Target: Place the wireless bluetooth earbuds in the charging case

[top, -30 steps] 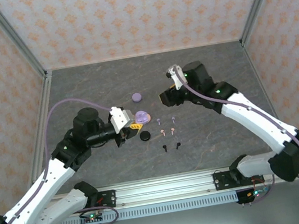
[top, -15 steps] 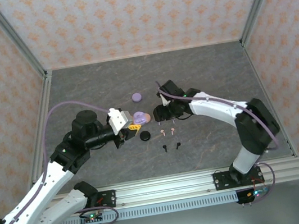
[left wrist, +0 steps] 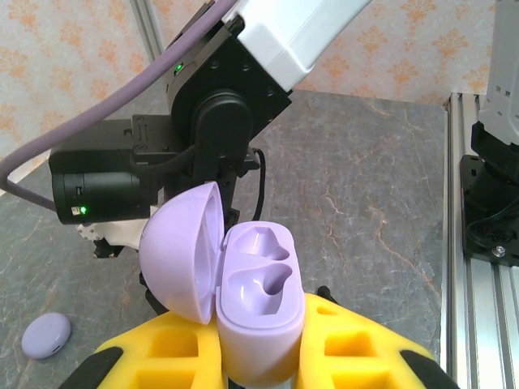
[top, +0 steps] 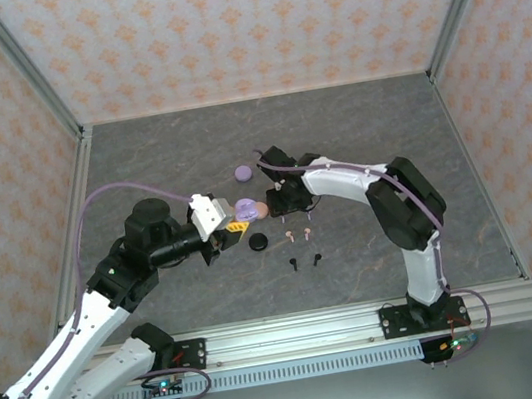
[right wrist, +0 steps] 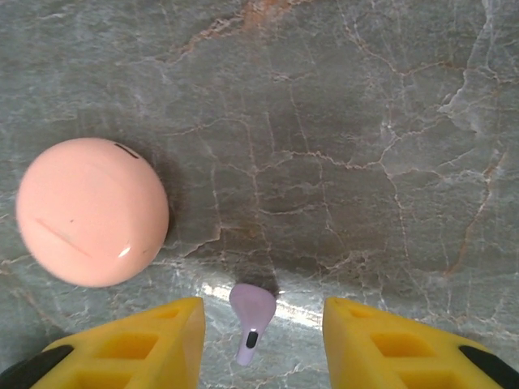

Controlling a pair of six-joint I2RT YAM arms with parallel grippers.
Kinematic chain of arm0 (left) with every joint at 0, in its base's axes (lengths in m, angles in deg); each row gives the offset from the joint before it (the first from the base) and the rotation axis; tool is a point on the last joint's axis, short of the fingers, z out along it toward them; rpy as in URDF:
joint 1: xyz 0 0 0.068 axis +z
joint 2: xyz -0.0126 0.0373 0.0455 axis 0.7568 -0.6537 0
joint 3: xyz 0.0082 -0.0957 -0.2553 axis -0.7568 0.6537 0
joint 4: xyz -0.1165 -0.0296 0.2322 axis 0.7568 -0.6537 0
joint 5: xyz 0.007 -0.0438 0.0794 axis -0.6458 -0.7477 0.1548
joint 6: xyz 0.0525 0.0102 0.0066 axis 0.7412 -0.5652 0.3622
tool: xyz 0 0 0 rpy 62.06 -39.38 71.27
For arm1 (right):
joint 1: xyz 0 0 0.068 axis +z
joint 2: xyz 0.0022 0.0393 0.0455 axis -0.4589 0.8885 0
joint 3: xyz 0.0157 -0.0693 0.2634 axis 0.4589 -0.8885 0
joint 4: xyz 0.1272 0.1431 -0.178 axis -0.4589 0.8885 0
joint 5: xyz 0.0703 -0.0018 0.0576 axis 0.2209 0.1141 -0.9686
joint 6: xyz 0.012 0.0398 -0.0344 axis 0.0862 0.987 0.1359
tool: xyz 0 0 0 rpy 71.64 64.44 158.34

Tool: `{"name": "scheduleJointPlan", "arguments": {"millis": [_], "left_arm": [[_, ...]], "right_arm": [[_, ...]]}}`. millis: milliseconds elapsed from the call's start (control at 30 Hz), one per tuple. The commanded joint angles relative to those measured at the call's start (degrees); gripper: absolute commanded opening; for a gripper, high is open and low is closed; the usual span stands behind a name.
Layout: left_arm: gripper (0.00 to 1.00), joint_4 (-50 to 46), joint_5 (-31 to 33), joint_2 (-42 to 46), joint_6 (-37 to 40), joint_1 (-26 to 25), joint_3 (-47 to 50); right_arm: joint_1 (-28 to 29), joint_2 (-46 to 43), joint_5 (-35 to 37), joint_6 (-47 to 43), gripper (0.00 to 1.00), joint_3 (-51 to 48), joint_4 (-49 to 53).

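Note:
My left gripper (left wrist: pixel 255 361) is shut on the lilac charging case (left wrist: pixel 261 296). The case is upright with its lid swung open to the left, and both wells are empty. In the top view the case (top: pixel 246 207) sits just left of centre, in the left gripper (top: pixel 237 226). My right gripper (right wrist: pixel 263 340) is low over the table and open. One lilac earbud (right wrist: pixel 251 314) lies on the table between its yellow fingers (right wrist: pixel 146 344), with a gap on each side. Two pink earbuds (top: pixel 298 232) and two black earbuds (top: pixel 306 260) lie nearer the arms' bases.
A pink disc (right wrist: pixel 92 211) lies just left of the right gripper, close beside the lilac case in the top view. A lilac disc (top: pixel 243 173) sits farther back and a black disc (top: pixel 259 243) sits in front of the left gripper. Patterned walls ring the grey table.
The right arm has swung left and down over the lilac earbud, beside the pink disc, and its jaws have narrowed. The left arm has stayed almost still with the case.

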Motion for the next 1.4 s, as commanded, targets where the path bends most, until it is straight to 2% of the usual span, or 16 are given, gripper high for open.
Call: {"name": "scheduleJointPlan", "arguments": {"millis": [0,667,900,967,1167,1367], "left_arm": [[0.03,0.2,1.2,0.8,-0.2,-0.4,0.7],[0.03,0.1,1.7,0.6,0.1,-0.4,0.5],[0.03,-0.2,1.8,0.6,0.0,-0.4,0.4],[0.03,-0.1,1.8,0.6,0.0,-0.3,0.4],[0.03,1.1,2.0,0.7,-1.0,-0.3,0.5],[0.03,8.1,3.5,0.4,-5.9,-0.4,2.9]], "right_arm": [[0.6,1.7,1.9,0.5,0.42,2.6,2.8],[1.7,5.7,-0.2,0.4,0.35,3.2,3.9],[1.7,6.1,-0.4,0.0,0.26,3.8,4.6],[1.7,5.5,-0.2,-0.1,0.23,3.6,4.8],[1.7,0.5,0.1,-1.2,0.23,2.0,3.4],[1.7,-9.5,-0.4,-3.4,0.23,-1.7,-0.4]]}}
